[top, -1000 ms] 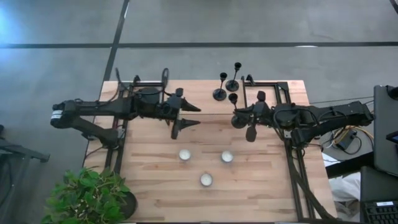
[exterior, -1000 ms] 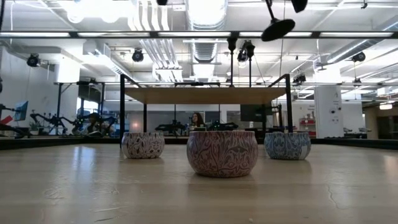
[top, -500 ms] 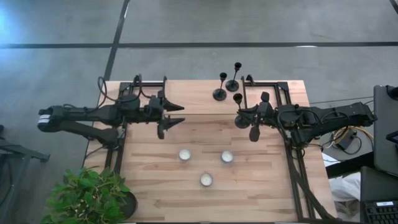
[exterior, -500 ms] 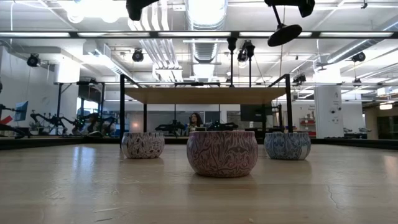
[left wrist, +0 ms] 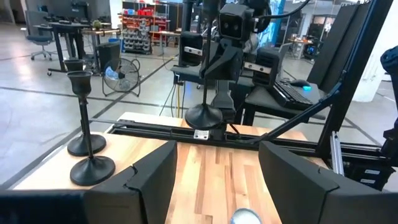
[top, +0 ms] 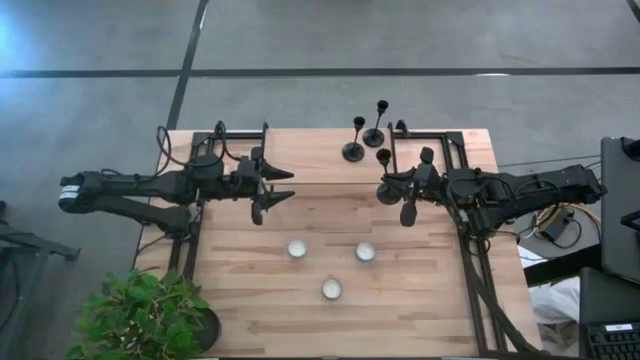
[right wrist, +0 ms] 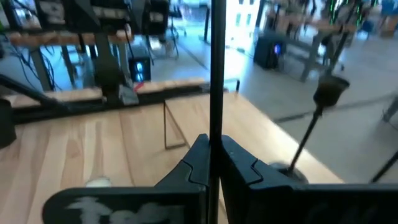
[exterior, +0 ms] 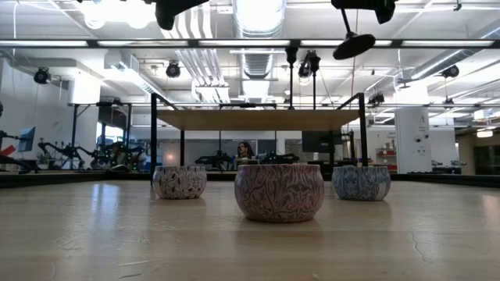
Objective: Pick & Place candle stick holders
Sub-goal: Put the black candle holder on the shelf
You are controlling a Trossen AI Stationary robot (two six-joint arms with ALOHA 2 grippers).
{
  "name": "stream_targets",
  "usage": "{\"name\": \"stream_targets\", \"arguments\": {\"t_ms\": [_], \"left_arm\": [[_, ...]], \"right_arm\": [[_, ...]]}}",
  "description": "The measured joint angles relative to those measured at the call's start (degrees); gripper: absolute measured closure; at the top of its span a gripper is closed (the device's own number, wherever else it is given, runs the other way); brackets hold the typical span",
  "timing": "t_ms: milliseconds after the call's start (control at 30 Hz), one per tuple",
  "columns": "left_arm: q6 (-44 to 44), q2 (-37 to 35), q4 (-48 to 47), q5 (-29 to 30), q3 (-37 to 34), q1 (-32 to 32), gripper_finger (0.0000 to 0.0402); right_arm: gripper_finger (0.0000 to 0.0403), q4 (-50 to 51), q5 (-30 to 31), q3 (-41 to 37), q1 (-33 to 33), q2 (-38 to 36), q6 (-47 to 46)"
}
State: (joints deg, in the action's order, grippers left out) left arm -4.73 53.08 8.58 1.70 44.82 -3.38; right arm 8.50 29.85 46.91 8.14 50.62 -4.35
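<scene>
Table point(top: 420, 300) of pale wooden planks carries everything in the scene, with the two dark arms reaching in from either side above it. The left arm is held over the table's left part, its left gripper point(top: 272, 186) parked with the fingers spread wide and nothing between them; it is judged to be waiting clear of the working side. The right gripper point(top: 392, 186) is closed on the thin stem of one candle stick holder point(top: 382, 158), seen in the right wrist view as a dark rod pinched between the fingertips. This held piece appears lifted: in the low view its round base hangs high above the tabletop. The grip on the stem is presumably chosen because it is the only part narrow enough for the fingers.

The other two candle stick holders point(top: 354, 150) stand upright near the far edge, close together and just beyond the right gripper, apparently the pickup area.

Three small patterned tins point(top: 297, 249) sit in a loose triangle on the near half of the table, well apart from the holders. A pale filling, probably candle wax, is seen in each from above. They are judged to mark where the holders belong.
</scene>
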Motion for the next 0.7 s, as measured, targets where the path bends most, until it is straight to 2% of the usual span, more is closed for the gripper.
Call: {"name": "stream_targets", "arguments": {"t_ms": [167, 333, 467, 533, 700], "left_arm": [[0.0, 0.0, 0.0, 0.9, 0.0, 0.0, 0.0168], [0.0, 0.0, 0.0, 0.9, 0.0, 0.0, 0.0168], [0.0, 0.0, 0.0, 0.9, 0.0, 0.0, 0.0168], [0.0, 0.0, 0.0, 0.9, 0.0, 0.0, 0.0168], [0.0, 0.0, 0.0, 1.0, 0.0, 0.0, 0.0168]], "right_arm": [[0.0392, -13.9, -0.3, -5.7, -0.2, -1.6, 4.8], [0.0392, -15.1, -0.3, -10.1, -1.5, -3.5, 4.6], [0.0392, -20.4, -0.8, -12.8, -3.6, -4.2, 6.7], [0.0392, -23.8, -2.6, -13.5, -4.9, -4.4, 7.2], [0.0392, -23.7, -3.5, -13.6, -6.3, -4.2, 7.2]]}}
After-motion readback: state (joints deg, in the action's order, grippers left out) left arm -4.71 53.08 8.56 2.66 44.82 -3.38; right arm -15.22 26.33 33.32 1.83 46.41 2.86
